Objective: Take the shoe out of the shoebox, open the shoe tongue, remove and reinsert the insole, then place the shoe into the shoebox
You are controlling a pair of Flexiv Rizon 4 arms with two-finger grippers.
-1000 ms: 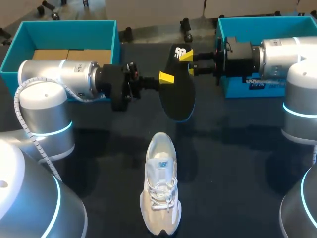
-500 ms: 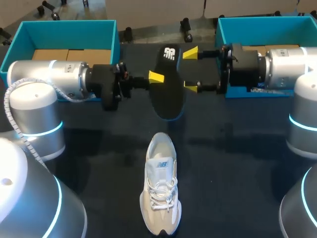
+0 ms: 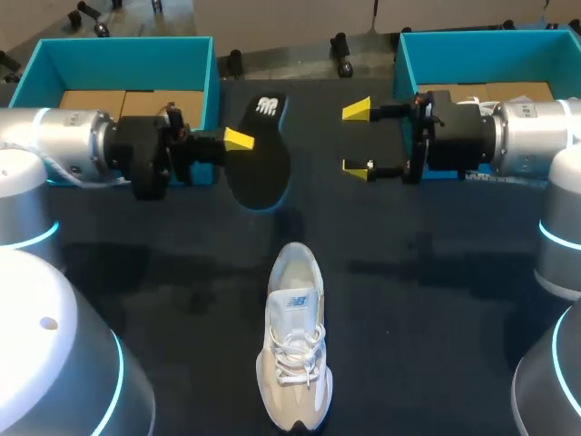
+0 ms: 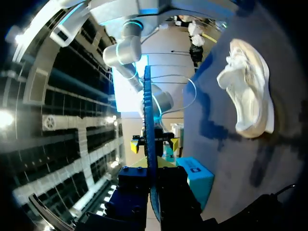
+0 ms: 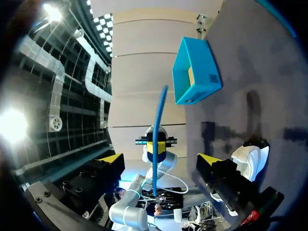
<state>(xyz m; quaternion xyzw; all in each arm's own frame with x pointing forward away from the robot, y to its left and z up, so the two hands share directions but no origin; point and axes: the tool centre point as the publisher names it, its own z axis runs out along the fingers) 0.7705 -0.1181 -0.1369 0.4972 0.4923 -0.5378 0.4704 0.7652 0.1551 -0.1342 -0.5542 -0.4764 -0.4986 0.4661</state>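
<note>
The left hand [image 3: 240, 142] is clamping the black insole [image 3: 261, 156], holding it in the air beyond the heel of the white sneaker [image 3: 295, 350] and off to the sneaker's left. From above only one yellow fingertip is showing; the other is hiding under the insole. In the left wrist view the insole is appearing edge-on, a thin blue line between the fingers. The right hand [image 3: 356, 138] is hanging released, fingers spread around nothing, beyond the sneaker's heel to its right, apart from the insole. The sneaker is lying laces-up on the dark surface [image 3: 436, 300]. The right arm is covering part of the right shoebox [image 3: 490, 44].
</note>
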